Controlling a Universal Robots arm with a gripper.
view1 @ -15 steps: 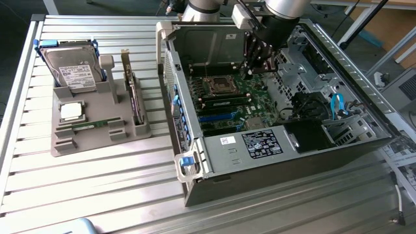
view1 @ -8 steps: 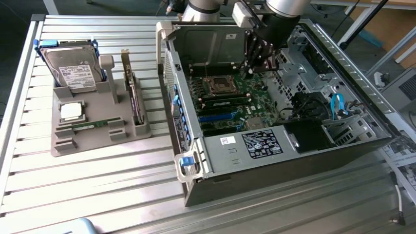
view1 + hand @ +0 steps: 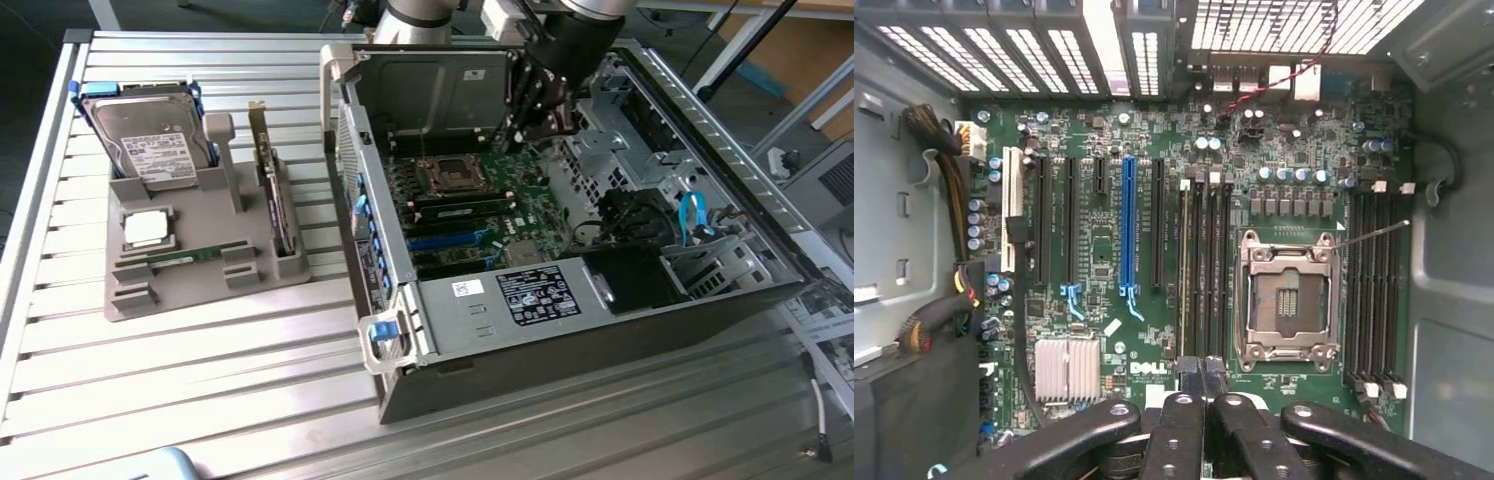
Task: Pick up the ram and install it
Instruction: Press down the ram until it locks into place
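A thin green ram stick (image 3: pixel 187 257) lies in a groove at the front of the grey holder (image 3: pixel 200 285), on the exterior view's left. A similar green strip (image 3: pixel 470 210) stands in the memory slots beside the processor socket (image 3: pixel 451 177). In the wrist view it appears as a pale edge (image 3: pixel 1184 270) in the slot nearest the blue slot (image 3: pixel 1127 225). My gripper (image 3: pixel 545 122) hangs inside the open computer case (image 3: pixel 400 330), well above the motherboard (image 3: pixel 1104 290). Its black fingers (image 3: pixel 1182 385) are pressed together, and my gripper (image 3: pixel 1200 372) is shut with nothing showing between them.
The holder also carries a hard drive (image 3: pixel 154 140), a square silver processor (image 3: pixel 147 228) and an upright dark expansion card (image 3: pixel 274 195). Case walls, a drive cage and cables (image 3: pixel 694 215) surround the motherboard. A silver heatsink (image 3: pixel 1066 368) sits on the board. Slatted metal table (image 3: pixel 200 400) lies all around.
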